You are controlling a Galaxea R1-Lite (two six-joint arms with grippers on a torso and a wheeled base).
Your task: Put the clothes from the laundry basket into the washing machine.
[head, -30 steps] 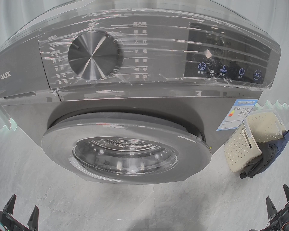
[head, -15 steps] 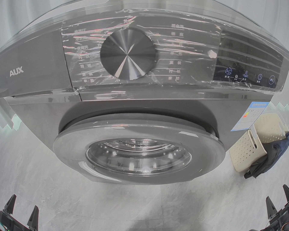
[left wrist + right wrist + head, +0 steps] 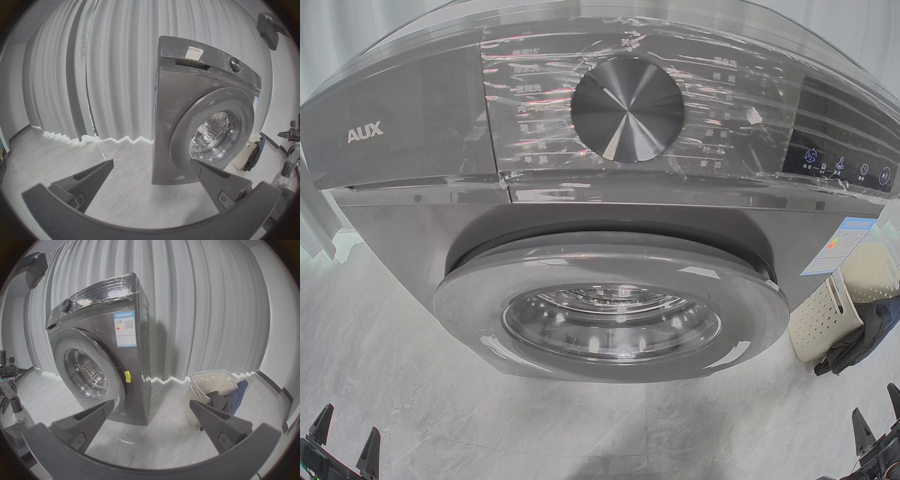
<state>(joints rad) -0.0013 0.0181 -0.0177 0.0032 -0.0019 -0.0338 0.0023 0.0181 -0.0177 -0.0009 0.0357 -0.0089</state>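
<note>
1. On the floor at the robot's right, the clothes (image 3: pixel 853 340) lie draped over the rim of the laundry basket (image 3: pixel 822 319). They are dark garments, one black and one navy (image 3: pixel 226 399), hanging partly down the basket's outer wall on the side away from the machine.
2. The basket (image 3: pixel 206 380) is cream plastic with perforated walls and a handle slot. It stands upright near the right side of the washing machine (image 3: pixel 412 231), with a gap of floor between the two.
3. The machine (image 3: pixel 134 365) is a grey front-loader. Its round door (image 3: pixel 487 294) is shut, and the bright drum shows through the glass.
4. Above the door sits a metal dial (image 3: pixel 627 109) in a control panel covered with wrinkled clear film. A blue-edged label (image 3: pixel 839 245) is stuck at the upper right of the front.
5. The left gripper (image 3: pixel 349 425) hangs low in front of the machine, well apart from it, with its fingers (image 3: pixel 93 175) spread and nothing between them.
6. The right gripper (image 3: pixel 874 406) hangs low on the basket's side, short of the clothes, with its fingers (image 3: pixel 218 421) likewise spread and empty.
7. The floor (image 3: pixel 550 419) is pale grey marbled tile, and white pleated curtains (image 3: pixel 118 78) hang behind the machine and basket.
</note>
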